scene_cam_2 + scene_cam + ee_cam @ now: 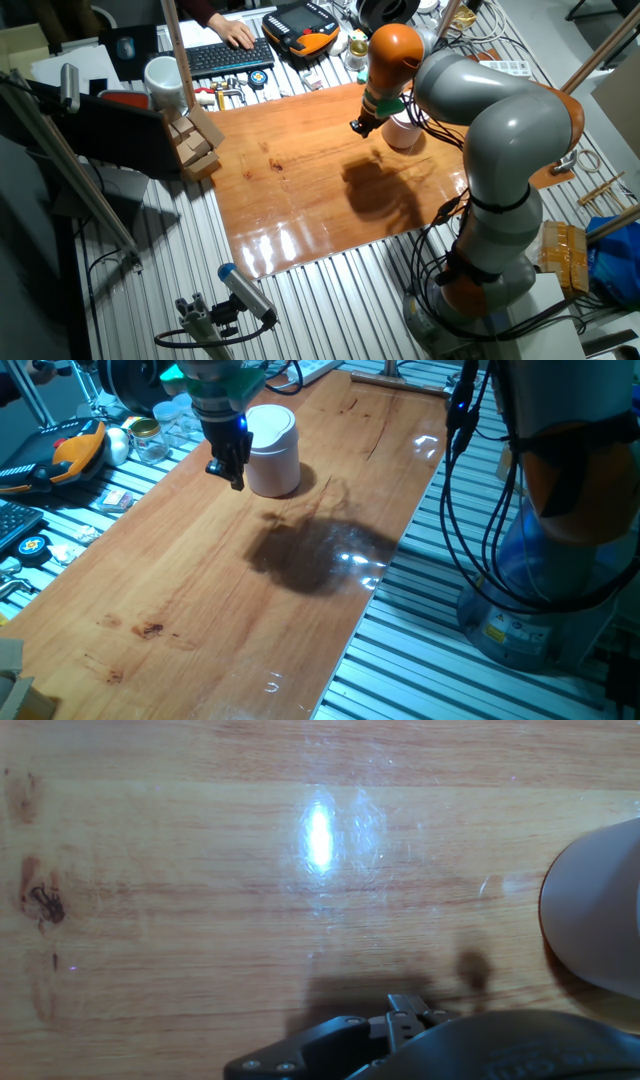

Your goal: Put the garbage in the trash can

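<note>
The black two-finger gripper (229, 468) hangs just beside the small white plastic domed-lid trash can (272, 452), holding still. Its jaws are fully shut, and it does not hold the paper wad; none shows.

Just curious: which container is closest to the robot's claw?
The small white plastic bin with a domed lid, right beside the gripper on the wooden board; the clear glass jars stand off it.

One fixed view looks along the surface (200, 580) from close; the other looks down from farther; both share the hand (228, 468); hand view faces straight down
</note>
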Controlling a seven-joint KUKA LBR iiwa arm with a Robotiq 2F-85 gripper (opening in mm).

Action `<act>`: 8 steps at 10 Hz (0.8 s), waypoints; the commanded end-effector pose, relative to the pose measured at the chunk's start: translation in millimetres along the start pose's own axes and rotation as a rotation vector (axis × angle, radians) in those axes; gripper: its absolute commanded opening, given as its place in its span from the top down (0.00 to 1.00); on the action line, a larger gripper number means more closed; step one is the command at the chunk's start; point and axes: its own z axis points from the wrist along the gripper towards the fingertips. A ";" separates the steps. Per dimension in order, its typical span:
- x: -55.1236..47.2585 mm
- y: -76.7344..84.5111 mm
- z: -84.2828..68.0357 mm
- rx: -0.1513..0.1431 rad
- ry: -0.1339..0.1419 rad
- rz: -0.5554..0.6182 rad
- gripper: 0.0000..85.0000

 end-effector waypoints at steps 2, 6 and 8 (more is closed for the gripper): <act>-2.0 -2.9 -1.9 -0.002 0.003 -0.004 1.00; -2.5 -3.1 -2.1 -0.003 0.004 -0.004 1.00; -2.6 -3.2 -2.2 -0.003 0.004 -0.004 1.00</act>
